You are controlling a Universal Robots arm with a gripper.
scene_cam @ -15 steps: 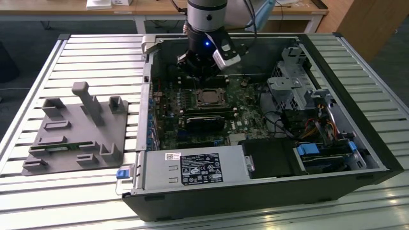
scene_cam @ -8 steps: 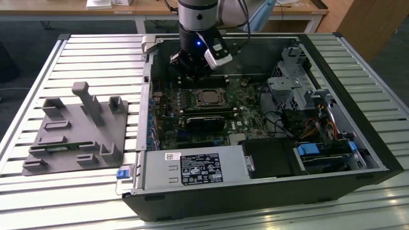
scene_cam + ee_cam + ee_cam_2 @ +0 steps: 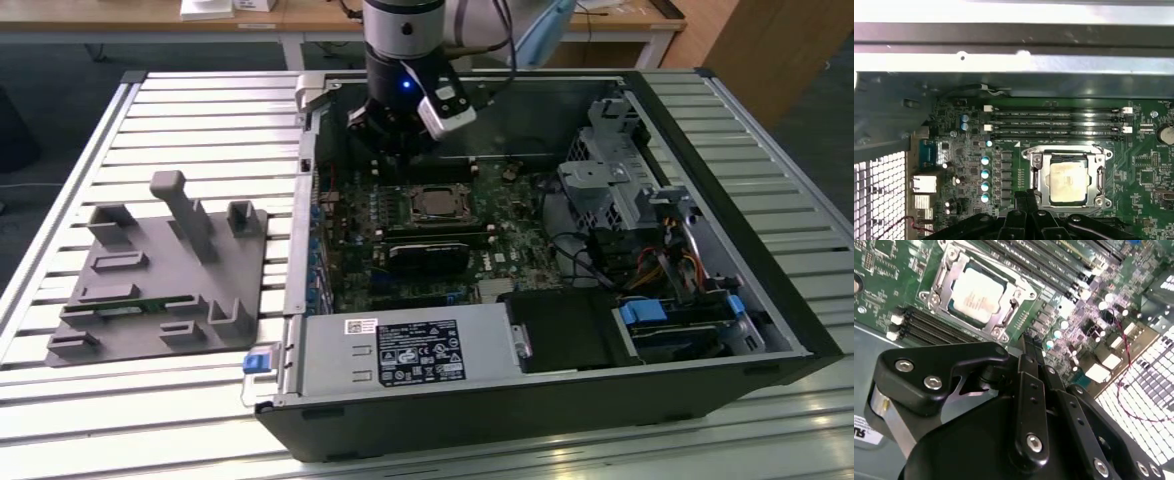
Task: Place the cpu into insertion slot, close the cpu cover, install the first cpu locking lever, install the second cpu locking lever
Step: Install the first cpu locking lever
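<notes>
While cpu [image 3: 1068, 181] sits in insertion slot [image 3: 1100, 172], tool [image 3: 1026, 198] hovers just beside.

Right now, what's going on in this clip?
A Universal Robots arm holds its gripper, shut and empty, just beside the insertion slot on the motherboard of an open computer case. The cpu sits in the slot with the cpu cover lying down around it. Whether the locking levers are latched is unclear.
</notes>
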